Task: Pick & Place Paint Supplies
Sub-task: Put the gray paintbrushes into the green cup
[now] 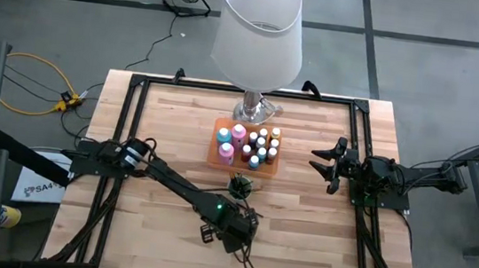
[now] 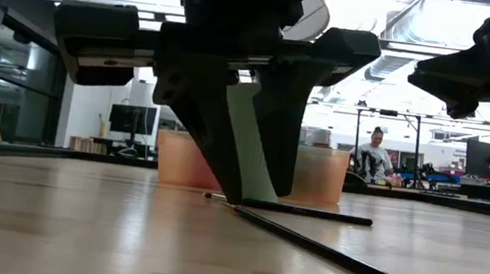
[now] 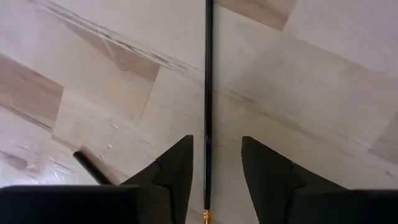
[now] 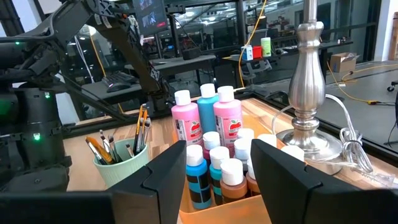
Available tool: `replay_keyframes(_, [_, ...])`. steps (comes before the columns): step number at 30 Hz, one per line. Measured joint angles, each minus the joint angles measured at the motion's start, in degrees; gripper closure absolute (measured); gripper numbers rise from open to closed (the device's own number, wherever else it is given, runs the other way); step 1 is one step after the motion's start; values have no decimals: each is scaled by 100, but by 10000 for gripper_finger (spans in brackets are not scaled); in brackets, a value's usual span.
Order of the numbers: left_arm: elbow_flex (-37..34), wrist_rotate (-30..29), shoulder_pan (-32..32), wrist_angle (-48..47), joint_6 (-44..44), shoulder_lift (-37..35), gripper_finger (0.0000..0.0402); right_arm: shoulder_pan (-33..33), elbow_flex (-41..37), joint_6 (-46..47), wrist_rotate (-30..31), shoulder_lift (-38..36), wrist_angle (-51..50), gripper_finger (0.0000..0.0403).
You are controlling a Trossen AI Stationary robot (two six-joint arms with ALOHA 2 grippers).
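A thin black brush lies flat on the wooden table, running lengthwise between the fingers of my left gripper, which is open and points steeply down near the table's front middle. The low view shows its fingertips close above the table, beside two brushes. The end of a second brush lies to one side. Small paint bottles and taller pink and teal ones stand in an orange tray. My right gripper waits open at the right.
A mint cup holding several brushes stands just in front of the tray. A big white-shaded lamp with a silver base stands behind the tray. Bare wood lies at the near left and near right.
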Motion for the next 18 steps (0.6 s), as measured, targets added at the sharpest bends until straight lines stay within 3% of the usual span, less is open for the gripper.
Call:
replay_keyframes(7, [-11, -41, 37, 206, 135, 116, 302, 2, -1, 0, 0, 0, -2, 229])
replay_keyframes(18, [13, -114, 37, 243, 96, 293, 304, 2, 0, 0, 0, 0, -2, 229])
